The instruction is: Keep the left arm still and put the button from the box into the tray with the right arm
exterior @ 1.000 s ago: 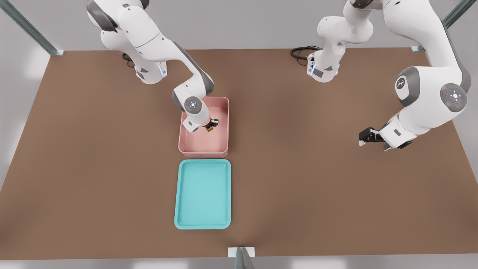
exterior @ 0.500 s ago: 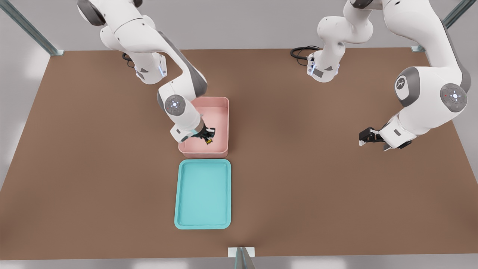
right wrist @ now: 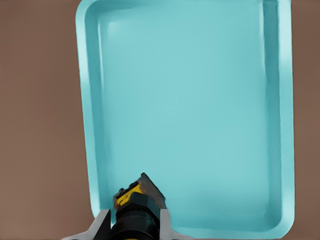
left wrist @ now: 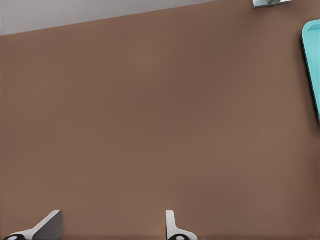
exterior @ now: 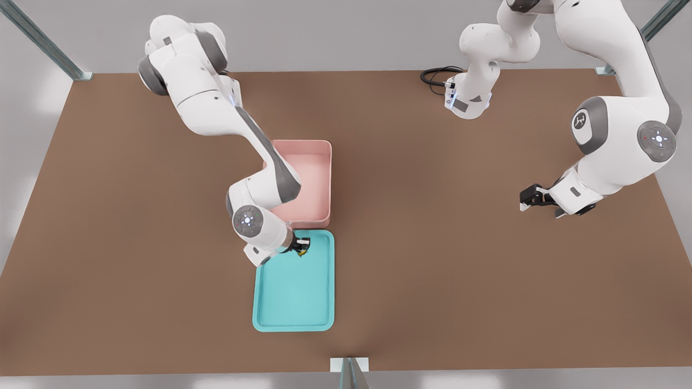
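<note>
- Button [exterior: 303, 252]: the tiny black push-button with a yellow top is pinched between the fingers of the right arm's gripper [exterior: 301, 249], just left of centre in the front view; in the right wrist view it shows at the bottom centre, black body and yellow cap clamped between the two fingertips [right wrist: 131, 197].
- Gripper state: narrow, closed on the button, and no gap shows around the part.
- Position: in the front view the gripper sits over the upper end of the turquoise tray [exterior: 294, 313], just inside the rim nearest the pale pink box [exterior: 316, 162]. How high it hangs above the tray floor cannot be told.
- Box: it lies directly above the tray in the front view, close to it but apart, with the right arm [exterior: 216, 116] reaching across its left wall; what shows of its floor holds nothing.
- Key relation: the button is already in the grip, so the relation that matters is button to tray. Most of the tray's open floor stretches away from the gripper along the tray's long axis, toward the lower edge of the front view.
- Judgement: the carry looks nearly done. A short move toward the tray's middle, a descent and a release appear to remain; letting go this near the rim could let the button roll or bounce out.
</note>
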`<state>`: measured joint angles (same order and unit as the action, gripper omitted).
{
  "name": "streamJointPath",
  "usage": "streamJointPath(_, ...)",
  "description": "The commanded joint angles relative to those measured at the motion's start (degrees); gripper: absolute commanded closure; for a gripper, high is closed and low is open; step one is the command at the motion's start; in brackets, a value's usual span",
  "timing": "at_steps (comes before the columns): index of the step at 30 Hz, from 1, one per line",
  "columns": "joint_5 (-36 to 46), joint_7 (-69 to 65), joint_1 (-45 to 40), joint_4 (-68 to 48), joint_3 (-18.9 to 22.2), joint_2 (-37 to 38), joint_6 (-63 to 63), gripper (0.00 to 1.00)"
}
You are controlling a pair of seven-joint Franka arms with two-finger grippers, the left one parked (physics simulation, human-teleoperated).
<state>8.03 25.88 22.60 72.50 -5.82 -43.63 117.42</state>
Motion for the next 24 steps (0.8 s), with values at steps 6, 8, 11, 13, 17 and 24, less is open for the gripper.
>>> streamJointPath(6,-1.26,-12.69,-0.10,-7.37,1.08,-7.25,-0.61,0.61)
streamJointPath(8,-1.26,-12.87,-0.10,-7.37,1.43,-7.52,-0.53,0.54)
streamJointPath(11,-1.26,-12.34,-0.10,-7.37,1.52,-7.43,-0.44,0.33)
streamJointPath(13,-1.17,-11.64,-0.01,-7.37,1.43,-7.25,-0.44,0.26)
streamJointPath(17,-0.29,-8.04,0.25,-5.44,0.90,3.64,-13.53,0.11)
streamJointPath(24,-15.67,-18.13,-10.37,-0.25,2.92,25.97,-42.88,0.00)
